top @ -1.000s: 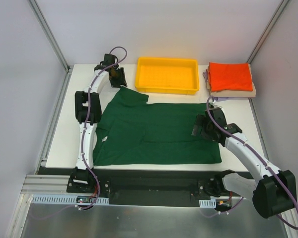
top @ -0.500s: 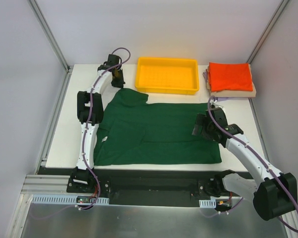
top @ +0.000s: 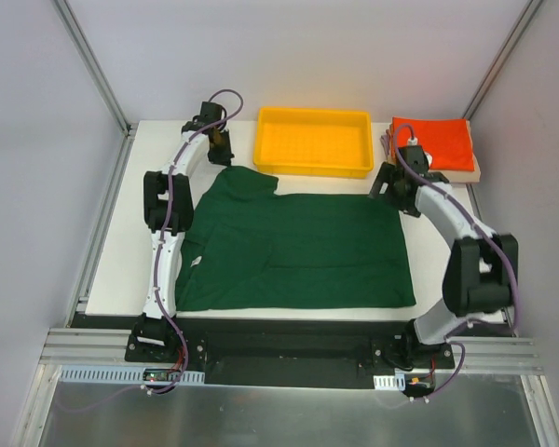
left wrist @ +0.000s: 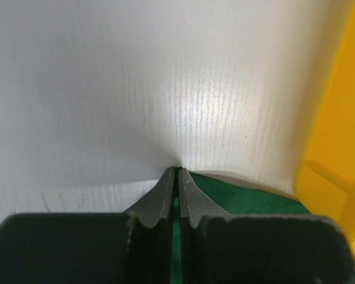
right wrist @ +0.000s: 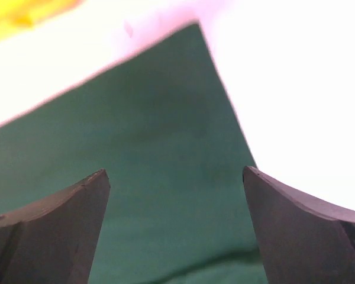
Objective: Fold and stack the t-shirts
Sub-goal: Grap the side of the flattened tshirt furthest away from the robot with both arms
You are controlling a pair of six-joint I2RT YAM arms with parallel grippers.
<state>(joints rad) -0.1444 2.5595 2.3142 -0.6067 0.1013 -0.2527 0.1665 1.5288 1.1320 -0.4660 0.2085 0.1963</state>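
the dark green t-shirt [top: 298, 247] lies spread flat on the white table [top: 116, 251]; the left gripper [left wrist: 176, 170] is closed on the edge of its far left sleeve, with green cloth showing between and just right of the pinched fingers; the right gripper [right wrist: 174, 170] hovers wide open, holding nothing, with the shirt's far right corner between its fingers; just beyond those jaws a folded orange-red t-shirt [top: 436, 142] rests on a tan t-shirt [top: 447, 175]; the yellow tray [top: 313, 168] stands between the two grippers, just right of the left jaws
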